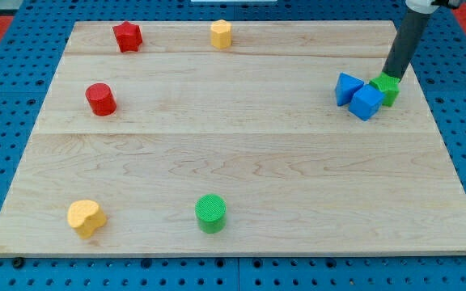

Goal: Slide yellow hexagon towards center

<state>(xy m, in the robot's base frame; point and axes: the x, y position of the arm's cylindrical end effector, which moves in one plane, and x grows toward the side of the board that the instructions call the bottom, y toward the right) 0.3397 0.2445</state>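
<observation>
Judging from how things lie, the task looks barely begun: the yellow hexagon (221, 34) sits near the board's (241, 162) top edge, a little to the view's left of its middle, well apart from the centre. My tip (391, 78) is far off at the view's right, touching or just beside the green block (386, 88) that huddles with 2 blue blocks, a triangle (347, 88) and a cube-like one (366, 103). The tool is a plain rod (nothing to open or close), and it holds nothing. What is left is the whole job: reaching the hexagon's far side and pushing it toward the view's bottom. The hexagon stands upright and looks compact; I cannot make out a long axis or facing.
</observation>
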